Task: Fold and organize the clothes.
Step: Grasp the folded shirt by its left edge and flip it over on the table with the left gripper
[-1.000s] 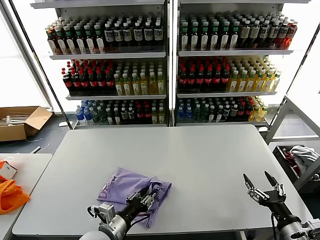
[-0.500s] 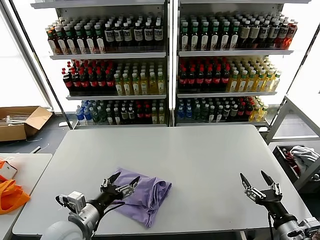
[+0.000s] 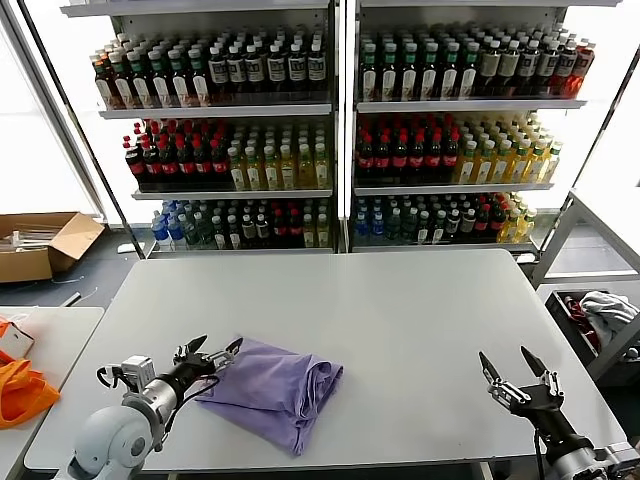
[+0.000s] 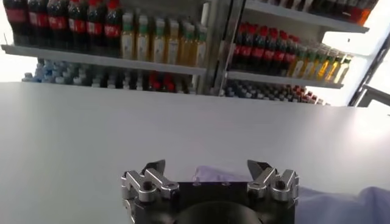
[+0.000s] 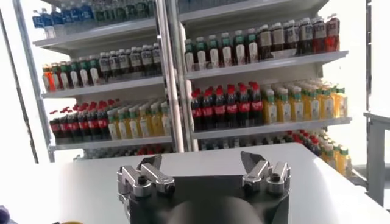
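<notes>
The lavender T-shirt (image 3: 275, 390) lies folded in a bundle on the grey table (image 3: 400, 310), near its front left. My left gripper (image 3: 212, 350) is open and empty, just off the shirt's left edge, above the table. In the left wrist view a bit of the shirt (image 4: 332, 198) shows past the open gripper (image 4: 207, 167). My right gripper (image 3: 512, 362) is open and empty at the table's front right, far from the shirt; it also shows in the right wrist view (image 5: 201, 161).
Shelves of bottled drinks (image 3: 330, 140) stand behind the table. Orange fabric (image 3: 20, 392) lies on a side table at the left. A cardboard box (image 3: 40, 245) sits on the floor at the left. A bin with white cloth (image 3: 605, 315) is at the right.
My left gripper has let go of the shirt, opened and drawn back to the left. The shirt now lies flatter. The right gripper has barely moved.
</notes>
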